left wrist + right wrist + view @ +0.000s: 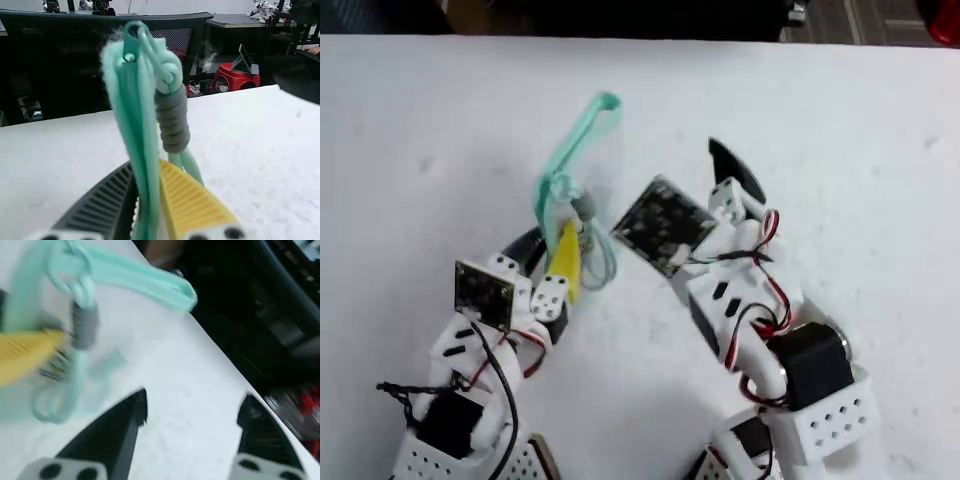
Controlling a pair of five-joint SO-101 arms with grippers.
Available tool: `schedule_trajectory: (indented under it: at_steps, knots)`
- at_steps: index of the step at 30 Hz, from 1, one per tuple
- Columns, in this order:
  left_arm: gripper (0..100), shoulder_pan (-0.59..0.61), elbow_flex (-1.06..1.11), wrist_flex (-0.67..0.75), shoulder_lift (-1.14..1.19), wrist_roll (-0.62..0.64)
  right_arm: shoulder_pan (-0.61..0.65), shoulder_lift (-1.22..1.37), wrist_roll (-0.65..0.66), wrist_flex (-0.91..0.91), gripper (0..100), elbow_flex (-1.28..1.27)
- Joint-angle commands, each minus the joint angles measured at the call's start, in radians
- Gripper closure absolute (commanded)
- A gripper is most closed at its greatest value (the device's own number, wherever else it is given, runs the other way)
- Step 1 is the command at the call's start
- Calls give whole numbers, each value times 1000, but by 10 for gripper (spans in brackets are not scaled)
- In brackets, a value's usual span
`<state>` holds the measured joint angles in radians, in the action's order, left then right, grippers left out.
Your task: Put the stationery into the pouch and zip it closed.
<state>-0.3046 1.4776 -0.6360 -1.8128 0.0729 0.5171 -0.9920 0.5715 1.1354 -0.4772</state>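
White table (860,120), matt, evenly lit. A black mesh panel (75,55) runs along most of its far edge, with a white wall (170,6) behind it. Off the far right corner stands a dark desk (240,22). A red stool (232,77) sits low beside it, cables (202,85) next to the stool. Grey tiled floor (880,18) shows past the far edge.

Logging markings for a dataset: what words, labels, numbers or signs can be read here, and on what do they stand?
No text can be read.
The pouch, its grey cord wrap and the left pincer gripping it show no print.
Any marks on the dark wrist board are too small to read.
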Motion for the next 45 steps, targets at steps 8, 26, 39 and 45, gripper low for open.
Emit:
schedule_trajectory:
  at_steps: [8, 26, 39, 45]
  knots:
    - [979, -1, -12, -38, -12, 6, 226, 134, -167, -64, 727, 52]
    - [978, -70, -14, -81, -13, -57, 341, 325, -31, -166, 851, 187]
    - [910, -50, -71, -129, -13, -54, 323, 320, 114, -71, 981, 227]
    - [840, 18, -163, -215, -13, 6, 263, 257, 112, -48, 981, 222]
